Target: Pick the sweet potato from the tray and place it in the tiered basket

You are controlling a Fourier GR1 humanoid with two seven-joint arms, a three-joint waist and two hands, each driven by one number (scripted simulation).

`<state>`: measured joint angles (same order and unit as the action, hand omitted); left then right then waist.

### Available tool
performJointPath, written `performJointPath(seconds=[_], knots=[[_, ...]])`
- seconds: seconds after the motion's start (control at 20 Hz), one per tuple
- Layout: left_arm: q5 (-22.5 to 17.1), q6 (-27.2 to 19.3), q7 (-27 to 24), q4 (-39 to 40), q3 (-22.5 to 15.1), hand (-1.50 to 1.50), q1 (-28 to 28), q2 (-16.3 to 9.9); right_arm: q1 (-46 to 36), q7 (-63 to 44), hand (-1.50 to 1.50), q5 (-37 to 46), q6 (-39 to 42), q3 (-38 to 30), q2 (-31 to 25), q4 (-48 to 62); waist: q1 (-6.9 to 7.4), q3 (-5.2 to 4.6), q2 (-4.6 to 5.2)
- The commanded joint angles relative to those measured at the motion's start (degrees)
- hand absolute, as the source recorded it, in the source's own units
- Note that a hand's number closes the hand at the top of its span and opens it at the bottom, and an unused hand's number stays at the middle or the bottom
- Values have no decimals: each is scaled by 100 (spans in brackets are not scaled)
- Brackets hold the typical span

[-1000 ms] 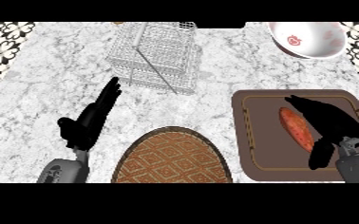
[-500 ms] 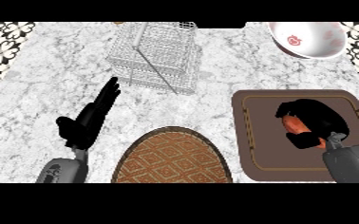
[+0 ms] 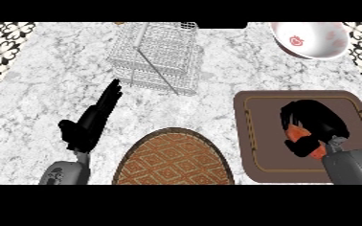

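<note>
Right hand [image 3: 314,127] clasping sweet potato [image 3: 296,132], tray [image 3: 262,124]

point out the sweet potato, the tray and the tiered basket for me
sweet potato [image 3: 296,133], head view, orange patch showing between the fingers
tray [image 3: 260,139], head view, bare floor left of the right hand
tiered basket [image 3: 157,52], head view, wire mesh of its top

A white bowl [image 3: 311,39] with a red mark inside sits at the far right of the marble table [image 3: 42,91]. A round woven mat [image 3: 173,158] with a diamond pattern lies at the near edge, centre. Patterned tiles [image 3: 14,38] show at the far left.
</note>
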<state>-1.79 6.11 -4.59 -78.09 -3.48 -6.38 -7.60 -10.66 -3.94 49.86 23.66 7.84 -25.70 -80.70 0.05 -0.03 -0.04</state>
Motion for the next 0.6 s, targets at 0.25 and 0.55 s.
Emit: performJointPath(seconds=[0.25,0.55], knots=[[-5,50,131,-90,-21,0,-27,70,-85,-1870,150,650,-872,-575,714,-79,-15,2,1],[45,-23,-129,197,108,0,-112,110,-194,-2211,150,363,-1351,-825,1358,-955,-55,2,2]])
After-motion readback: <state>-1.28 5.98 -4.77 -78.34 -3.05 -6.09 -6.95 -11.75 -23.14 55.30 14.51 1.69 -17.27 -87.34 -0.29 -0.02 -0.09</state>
